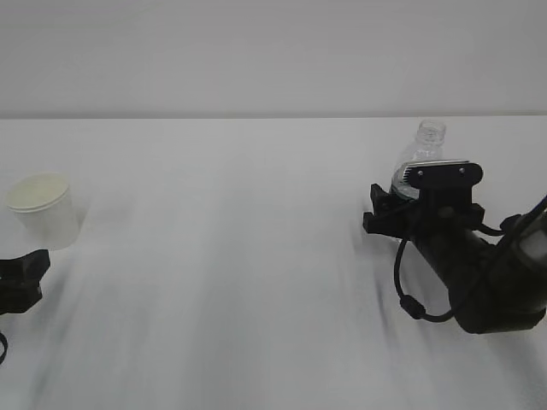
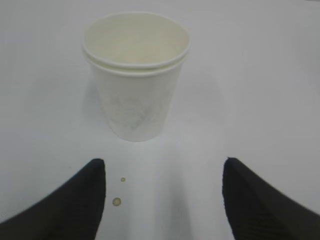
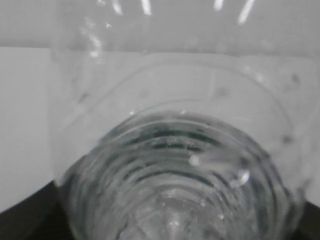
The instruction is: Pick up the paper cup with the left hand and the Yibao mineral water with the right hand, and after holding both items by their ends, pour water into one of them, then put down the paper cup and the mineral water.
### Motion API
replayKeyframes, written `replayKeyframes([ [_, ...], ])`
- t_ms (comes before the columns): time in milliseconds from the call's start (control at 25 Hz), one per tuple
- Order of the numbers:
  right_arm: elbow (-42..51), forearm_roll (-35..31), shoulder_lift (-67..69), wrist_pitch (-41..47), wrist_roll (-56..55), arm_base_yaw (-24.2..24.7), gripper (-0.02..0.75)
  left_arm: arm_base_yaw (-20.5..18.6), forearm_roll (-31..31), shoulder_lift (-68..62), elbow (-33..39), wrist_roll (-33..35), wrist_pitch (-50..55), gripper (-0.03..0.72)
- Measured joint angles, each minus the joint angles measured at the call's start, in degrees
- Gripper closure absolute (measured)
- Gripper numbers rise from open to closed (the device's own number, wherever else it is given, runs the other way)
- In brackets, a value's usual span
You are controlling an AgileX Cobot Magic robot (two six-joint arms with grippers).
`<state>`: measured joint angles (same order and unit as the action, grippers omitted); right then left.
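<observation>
White tabletop point(image 1: 256, 256): paper cup point(image 2: 136, 75) upright at 12 o'clock of left hand point(image 2: 164, 200), fingers point(image 2: 75, 200) spread for approach; right hand point(image 1: 408, 209) fingers bracketing Yibao mineral water point(image 1: 420, 158), contact unclear.

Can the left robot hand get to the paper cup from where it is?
Probably yes. The left hand has its fingers spread wide, and the paper cup stands upright just ahead of them on the bare table, with nothing in between.
</observation>
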<state>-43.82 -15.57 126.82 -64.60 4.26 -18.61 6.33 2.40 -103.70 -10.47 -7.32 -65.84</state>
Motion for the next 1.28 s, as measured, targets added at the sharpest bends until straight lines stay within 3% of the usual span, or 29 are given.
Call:
replayKeyframes([
  [600, 0.0, -0.8, 0.0, 0.1, 2.4, 0.1, 0.146, 0.0, 0.0, 0.0, 0.0, 0.0, 0.0, 0.169],
  [880, 0.0, -0.9, 0.0, 0.1, 2.5, 0.1, 0.235, 0.0, 0.0, 0.0, 0.0, 0.0, 0.0, 0.169],
  [1280, 0.0, -0.9, 0.0, 0.1, 2.5, 0.1, 0.253, 0.0, 0.0, 0.0, 0.0, 0.0, 0.0, 0.169],
])
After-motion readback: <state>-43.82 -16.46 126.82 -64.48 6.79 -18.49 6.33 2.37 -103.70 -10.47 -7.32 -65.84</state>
